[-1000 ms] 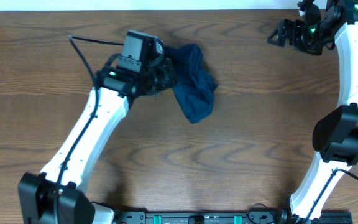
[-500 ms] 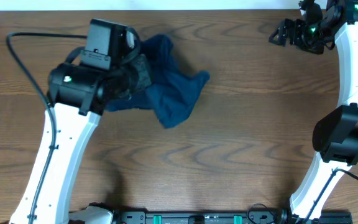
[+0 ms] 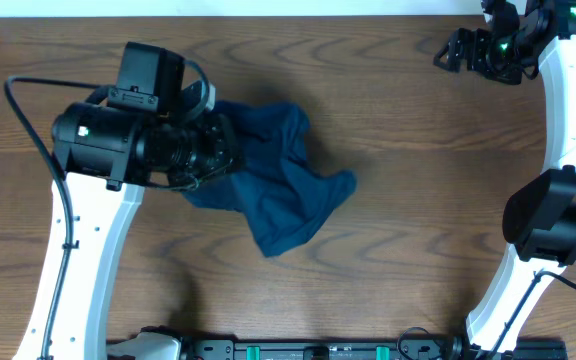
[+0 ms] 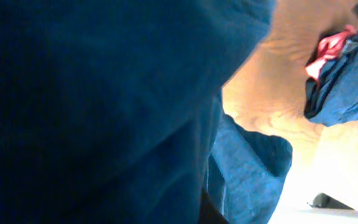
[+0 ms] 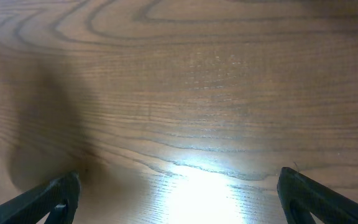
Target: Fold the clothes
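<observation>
The clothes (image 3: 283, 195) are a dark navy-blue crumpled garment hanging from my left gripper, left of the table's middle, with one corner reaching right. My left gripper (image 3: 224, 152) is at the garment's left edge, shut on the fabric. In the left wrist view the clothes (image 4: 104, 106) fill the left and middle of the frame and hide the fingers. My right gripper (image 3: 450, 52) is far away at the back right corner, open and empty. In the right wrist view its fingers (image 5: 179, 199) are spread wide over bare wood.
The wooden table (image 3: 418, 200) extends right and in front of the garment. The left wrist view shows a heap of blue and red cloth (image 4: 337, 68) at its upper right. The table's back edge (image 3: 268, 12) runs along the top.
My left arm swung left and then forward, dragging the garment with it. The garment now hangs higher and more spread out. The right arm has not moved.
</observation>
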